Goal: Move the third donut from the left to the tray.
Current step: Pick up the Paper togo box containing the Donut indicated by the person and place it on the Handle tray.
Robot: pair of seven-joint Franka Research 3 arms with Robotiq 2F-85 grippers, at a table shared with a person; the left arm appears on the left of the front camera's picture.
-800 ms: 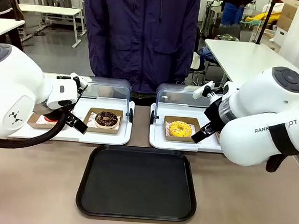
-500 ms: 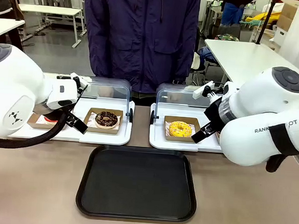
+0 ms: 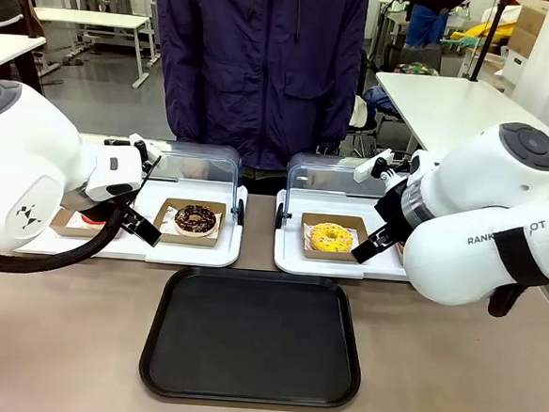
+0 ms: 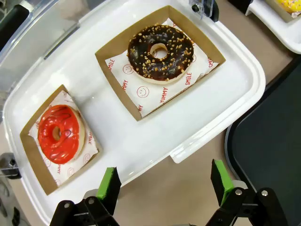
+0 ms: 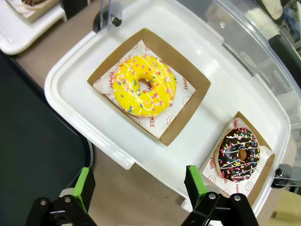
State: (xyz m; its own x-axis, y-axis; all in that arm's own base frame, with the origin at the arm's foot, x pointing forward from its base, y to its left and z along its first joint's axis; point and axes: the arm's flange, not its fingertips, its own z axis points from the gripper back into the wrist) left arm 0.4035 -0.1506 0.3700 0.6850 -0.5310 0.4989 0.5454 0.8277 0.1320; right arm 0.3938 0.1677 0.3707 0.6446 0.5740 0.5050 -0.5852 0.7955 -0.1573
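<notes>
Plainly, nothing is picked up yet. Behind the black tray and off to its left, the left claw hangs with its fingers spread wide and nothing between them, above the near lip of a white display tray that carries a red donut and a nut-topped chocolate donut. The yellow donut, the one to move, sits in its cardboard holder on a second white display tray just behind the black tray's far right corner. Above that tray's near lip the right claw is likewise fully open and empty. The likely slips: pinching the soft icing instead of the holder's wall, which would smear it; the thin cardboard folding under the squeeze and tipping the donut; or the holder catching on the white lip on its way to the black tray. The right wrist view gives a sprinkled chocolate donut farther right of the black tray, where the front view has the right arm in the way; the front view gives the person standing beyond the black tray's far side.
</notes>
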